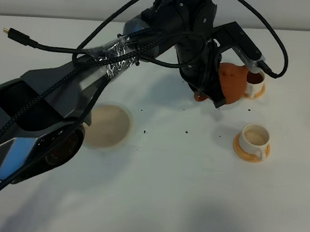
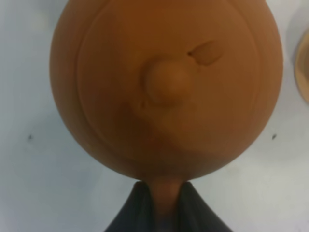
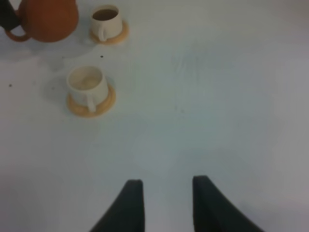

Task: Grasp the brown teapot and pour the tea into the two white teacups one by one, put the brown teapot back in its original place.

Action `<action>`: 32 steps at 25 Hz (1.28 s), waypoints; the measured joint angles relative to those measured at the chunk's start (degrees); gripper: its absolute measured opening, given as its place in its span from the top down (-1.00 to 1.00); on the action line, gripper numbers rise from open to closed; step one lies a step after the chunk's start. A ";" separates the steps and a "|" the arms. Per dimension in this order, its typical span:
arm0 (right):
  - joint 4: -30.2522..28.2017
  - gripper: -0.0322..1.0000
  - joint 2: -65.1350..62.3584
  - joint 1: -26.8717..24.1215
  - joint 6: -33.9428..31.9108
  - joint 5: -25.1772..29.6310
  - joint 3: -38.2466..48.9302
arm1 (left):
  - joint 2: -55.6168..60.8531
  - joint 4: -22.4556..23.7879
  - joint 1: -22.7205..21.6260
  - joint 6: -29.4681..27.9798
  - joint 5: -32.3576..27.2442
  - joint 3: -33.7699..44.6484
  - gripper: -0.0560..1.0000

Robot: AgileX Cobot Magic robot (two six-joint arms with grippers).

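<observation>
Now, starting at the left of the high view, we see the pale coaster (image 1: pixel 108 126) lying bare on the white table (image 1: pixel 168 196), well apart from everything else; we take it for the teapot's home spot. Moving right, the left arm (image 1: pixel 92 81) stretches across the middle, and its left gripper (image 2: pixel 164 209) is clamped on the stubby handle of the brown teapot (image 1: pixel 232 83), both fingers pressed to the handle's sides in the left wrist view. We hold the pot seemingly off the table, tipped rightward, its handle-to-spout axis running from lower left to upper right in the high view, the spout end close against the far teacup (image 1: pixel 255 84); whether it touches the rim we cannot tell. That cup shows dark tea (image 1: pixel 254 78) inside. Toward the front edge and slightly right stands the near teacup (image 1: pixel 254 137) on its orange saucer (image 1: pixel 240 151), its inside pale, so we judge it unfilled. On this the next move turns: the second cup lies frontward of the spout, near but clearly apart, so the pot must shift that way until the spout is over its rim. Our left arm is the nearer one and has the pot. The right gripper (image 3: pixel 166 186) hangs over the table with its fingers parted, holding nothing, well away from both cups.
</observation>
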State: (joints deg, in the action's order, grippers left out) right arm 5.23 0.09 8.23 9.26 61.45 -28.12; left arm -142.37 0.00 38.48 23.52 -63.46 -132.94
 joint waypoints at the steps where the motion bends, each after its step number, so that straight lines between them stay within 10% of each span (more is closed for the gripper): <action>1: 0.00 0.47 0.00 0.00 0.00 0.00 0.00 | -0.36 0.00 0.05 -0.11 0.37 0.00 0.68; 11: 0.00 0.47 0.00 0.00 0.00 0.00 0.00 | -2.73 0.00 0.06 -0.01 3.67 0.00 0.68; 23: 0.02 0.47 0.00 0.00 0.00 0.00 0.00 | 2.97 1.08 0.13 22.83 -4.58 -0.05 0.68; 32: 0.06 0.47 0.00 0.00 0.00 0.00 0.00 | 8.63 7.87 2.77 29.23 -4.64 -0.28 0.68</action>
State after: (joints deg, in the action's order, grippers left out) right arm 5.30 0.09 8.23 9.26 61.45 -28.12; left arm -133.74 7.87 41.25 52.76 -68.10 -133.22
